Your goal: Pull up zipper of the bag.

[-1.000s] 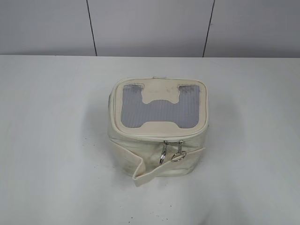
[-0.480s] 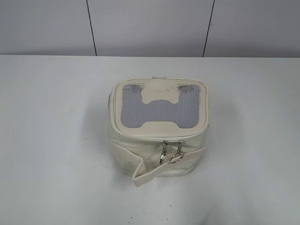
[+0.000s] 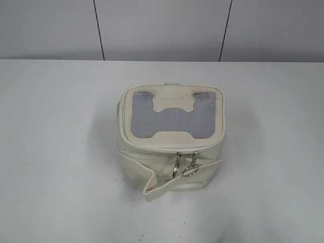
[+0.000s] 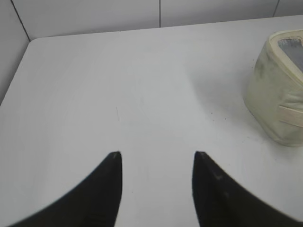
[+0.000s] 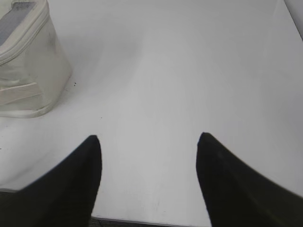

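Bag [image 3: 171, 136] mid-frame, zipper [image 3: 172, 148] sliders together at front; left gripper [image 4: 156, 153] and right gripper [image 5: 147, 137] both wide, empty

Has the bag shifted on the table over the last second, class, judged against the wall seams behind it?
No. In the exterior view the bag sits in the same place under the two dark wall seams, and its ring pulls hang at the same spot.

Cream-white bag [image 3: 169, 152] with grey ribbed top panel [image 3: 171, 121], cream strap [image 3: 167, 183] across its near side, cream zipper [image 3: 152, 148] with silver ring pulls [image 3: 192, 168], white table [image 3: 55, 152], pale grey wall [image 3: 162, 28] with dark seams, black fingers [image 4: 102, 189].
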### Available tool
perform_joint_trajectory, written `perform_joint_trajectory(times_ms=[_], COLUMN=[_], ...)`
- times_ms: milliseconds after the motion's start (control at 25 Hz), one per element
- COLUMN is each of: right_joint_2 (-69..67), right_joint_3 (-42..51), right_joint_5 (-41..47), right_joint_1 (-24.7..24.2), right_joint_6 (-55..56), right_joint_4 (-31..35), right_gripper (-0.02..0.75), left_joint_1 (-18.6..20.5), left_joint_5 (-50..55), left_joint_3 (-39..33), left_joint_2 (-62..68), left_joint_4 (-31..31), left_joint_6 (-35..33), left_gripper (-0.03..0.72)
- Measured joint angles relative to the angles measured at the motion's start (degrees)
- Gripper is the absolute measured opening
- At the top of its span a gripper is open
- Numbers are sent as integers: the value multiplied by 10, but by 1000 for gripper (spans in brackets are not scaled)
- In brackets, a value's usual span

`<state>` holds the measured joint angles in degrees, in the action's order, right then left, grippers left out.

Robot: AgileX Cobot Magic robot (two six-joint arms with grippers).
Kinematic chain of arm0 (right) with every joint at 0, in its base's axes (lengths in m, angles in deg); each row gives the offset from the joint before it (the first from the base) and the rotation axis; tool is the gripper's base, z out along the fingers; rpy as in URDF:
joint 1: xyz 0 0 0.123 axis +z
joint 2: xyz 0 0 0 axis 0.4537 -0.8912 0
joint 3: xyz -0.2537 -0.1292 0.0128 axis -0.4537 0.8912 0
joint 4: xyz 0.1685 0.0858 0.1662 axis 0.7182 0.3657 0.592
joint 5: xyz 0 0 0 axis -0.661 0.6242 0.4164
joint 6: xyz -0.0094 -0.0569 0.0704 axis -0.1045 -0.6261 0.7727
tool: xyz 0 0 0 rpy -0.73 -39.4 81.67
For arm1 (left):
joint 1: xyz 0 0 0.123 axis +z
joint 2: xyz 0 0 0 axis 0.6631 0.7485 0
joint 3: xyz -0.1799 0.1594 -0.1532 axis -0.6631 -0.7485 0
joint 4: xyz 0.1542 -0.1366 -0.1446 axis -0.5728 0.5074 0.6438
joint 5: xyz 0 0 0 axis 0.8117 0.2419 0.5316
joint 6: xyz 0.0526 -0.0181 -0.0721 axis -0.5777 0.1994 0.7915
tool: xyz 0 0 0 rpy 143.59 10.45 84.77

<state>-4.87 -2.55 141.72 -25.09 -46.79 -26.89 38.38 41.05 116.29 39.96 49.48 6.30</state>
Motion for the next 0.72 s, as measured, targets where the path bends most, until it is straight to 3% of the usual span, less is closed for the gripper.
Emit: perform_joint_trajectory(times_ms=[720], right_joint_2=[0], right_joint_3=[0], right_joint_5=[0], right_joint_1=[0], right_joint_6=[1], right_joint_4=[0], right_gripper=[495], left_joint_1=[0], left_joint_5=[0], left_joint_3=[0], left_joint_2=[0], left_joint_4=[0], left_joint_6=[0], left_gripper=[360])
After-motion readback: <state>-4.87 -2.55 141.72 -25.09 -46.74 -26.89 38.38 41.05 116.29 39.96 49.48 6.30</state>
